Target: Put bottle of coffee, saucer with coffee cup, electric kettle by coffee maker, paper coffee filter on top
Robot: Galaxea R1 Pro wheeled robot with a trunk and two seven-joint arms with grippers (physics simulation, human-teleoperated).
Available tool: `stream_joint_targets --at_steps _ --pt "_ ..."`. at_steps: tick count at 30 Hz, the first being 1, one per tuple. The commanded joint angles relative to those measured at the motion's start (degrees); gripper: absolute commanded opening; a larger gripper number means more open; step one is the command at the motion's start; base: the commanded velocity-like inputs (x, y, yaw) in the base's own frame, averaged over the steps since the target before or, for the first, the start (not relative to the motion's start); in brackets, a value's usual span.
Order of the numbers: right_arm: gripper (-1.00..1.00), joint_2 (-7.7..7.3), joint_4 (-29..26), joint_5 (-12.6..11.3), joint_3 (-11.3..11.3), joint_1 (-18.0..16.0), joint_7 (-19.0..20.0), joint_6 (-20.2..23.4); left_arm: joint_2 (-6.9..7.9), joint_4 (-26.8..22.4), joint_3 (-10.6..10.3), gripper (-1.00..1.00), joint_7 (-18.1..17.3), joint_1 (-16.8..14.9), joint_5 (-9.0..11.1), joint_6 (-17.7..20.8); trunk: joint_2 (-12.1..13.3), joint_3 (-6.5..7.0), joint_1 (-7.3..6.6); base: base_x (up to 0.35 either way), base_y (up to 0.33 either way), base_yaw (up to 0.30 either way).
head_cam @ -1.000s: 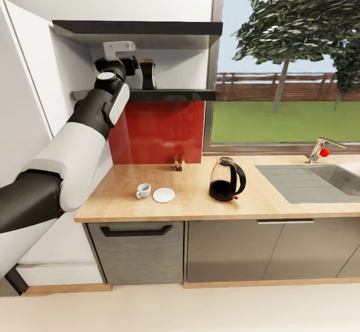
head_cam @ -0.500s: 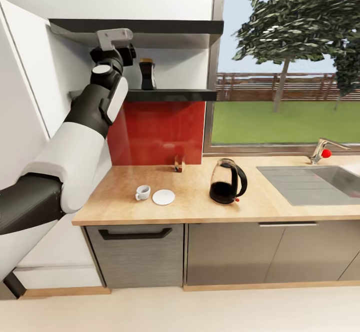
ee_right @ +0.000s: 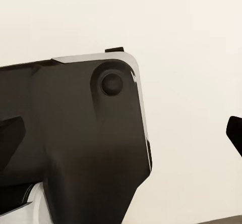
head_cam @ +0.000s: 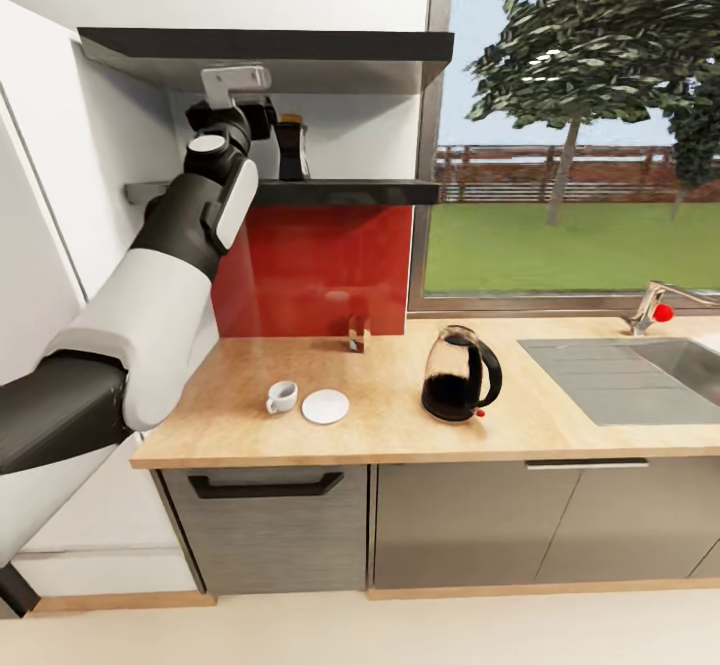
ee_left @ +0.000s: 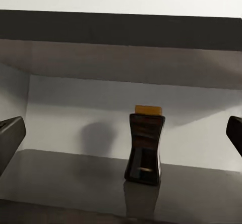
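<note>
You get bright, even daylight in the head view, with the window (head_cam: 570,145) clear and no glare. The shelf (head_cam: 300,188) recess is dimmer. Straight lines bow toward the picture's edges. In the left wrist view the bottle (ee_left: 145,146) is sharp, throws a soft shadow on the back wall and mirrors faintly in the glossy shelf board. The right wrist view is flatly lit.
</note>
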Motion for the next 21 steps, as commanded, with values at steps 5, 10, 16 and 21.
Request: stream_joint_targets --at_steps 5,10,16,21 --pt "1.00 0.01 0.05 -0.15 -0.27 -0.05 0.02 -0.27 0.11 -0.36 -0.11 1.00 0.53 0.04 0.56 0.52 -0.13 -0.14 0.04 0.185 0.000 0.000" --pt "1.00 -0.04 0.05 -0.15 -0.29 -0.05 0.02 -0.31 0.04 -0.69 -0.28 1.00 0.48 0.64 0.55 2.29 -0.13 -0.14 0.04 0.314 0.000 0.000" --pt "1.00 -0.08 0.03 -0.16 -0.29 -0.05 0.02 -0.31 -0.04 -0.70 -0.34 1.00 0.47 1.84 0.05 2.17 -0.13 -0.14 0.04 0.136 0.000 0.000" --pt "1.00 0.32 -0.35 -0.12 -0.26 -0.05 -0.01 -0.43 0.29 -0.75 -0.02 1.00 0.64 2.80 0.34 2.26 -0.13 -0.14 0.04 0.030 0.000 0.000"
